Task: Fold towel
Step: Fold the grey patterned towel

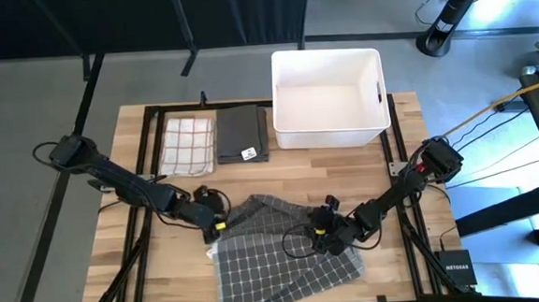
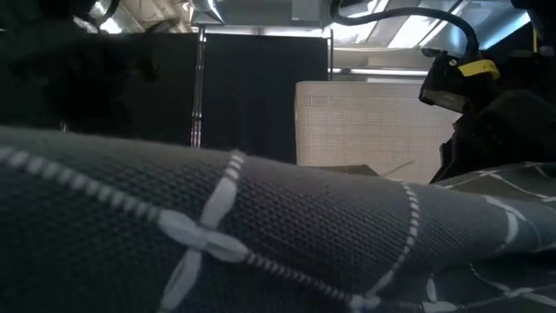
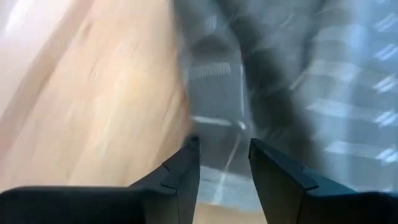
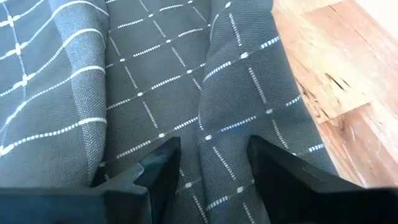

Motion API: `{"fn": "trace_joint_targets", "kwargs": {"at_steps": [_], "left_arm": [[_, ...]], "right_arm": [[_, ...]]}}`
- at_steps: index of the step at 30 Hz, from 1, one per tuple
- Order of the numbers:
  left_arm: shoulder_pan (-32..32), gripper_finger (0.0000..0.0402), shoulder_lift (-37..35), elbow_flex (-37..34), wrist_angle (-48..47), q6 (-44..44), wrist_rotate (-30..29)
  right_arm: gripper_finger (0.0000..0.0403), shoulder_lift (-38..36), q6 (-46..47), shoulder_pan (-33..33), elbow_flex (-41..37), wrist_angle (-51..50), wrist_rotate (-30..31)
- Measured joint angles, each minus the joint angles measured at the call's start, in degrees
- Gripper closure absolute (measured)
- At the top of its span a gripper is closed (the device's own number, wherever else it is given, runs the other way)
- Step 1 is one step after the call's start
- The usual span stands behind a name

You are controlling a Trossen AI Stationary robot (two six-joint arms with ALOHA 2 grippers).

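Rumpled grey woven towel [image 2: 261, 235], white grid, not pinched

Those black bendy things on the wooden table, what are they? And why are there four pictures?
They are two robot arms, each ending in a two-finger pincer. One picture looks down from above, one peeks across the tabletop, and two come from little cameras on the arms' wrists. On the table lies a grey checked towel, partly crumpled. The left pincer is at its left edge, and its wrist picture shows cloth between the fingers. The right pincer is at the right side, with a ridge of cloth between its fingers. Neither is squeezing it. At the back sit a white bin, a folded dark towel and a folded red-checked one.
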Motion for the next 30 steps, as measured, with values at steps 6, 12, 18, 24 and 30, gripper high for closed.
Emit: {"fn": "trace_joint_targets", "kwargs": {"at_steps": [6, 12, 18, 24, 30], "left_arm": [[-2.6, 0.027, 1.31, -0.35, -7.18, -3.0, 0.98], [-2.37, 0.027, 2.29, -0.37, -9.72, -3.25, -3.48], [-0.7, 0.027, 0.33, 3.36, -12.43, 1.45, -8.97], [1.56, 0.027, -0.24, 5.95, -10.8, 7.14, -31.98], [9.57, 0.027, 5.5, 4.52, -3.83, 15.79, -29.96]], "right_arm": [[0.0207, 0.04, -0.05, 0.0, -0.04, 0.19, 0.21], [0.0207, 0.1, -0.06, -0.02, -0.04, 0.35, 0.73], [0.0207, 0.1, 0.25, -0.02, -0.13, 0.88, 0.91], [0.0207, 0.13, 4.13, -0.04, -0.13, 1.64, 0.94], [0.0207, 0.1, 8.0, -0.02, -0.11, 1.99, 0.39]]}}
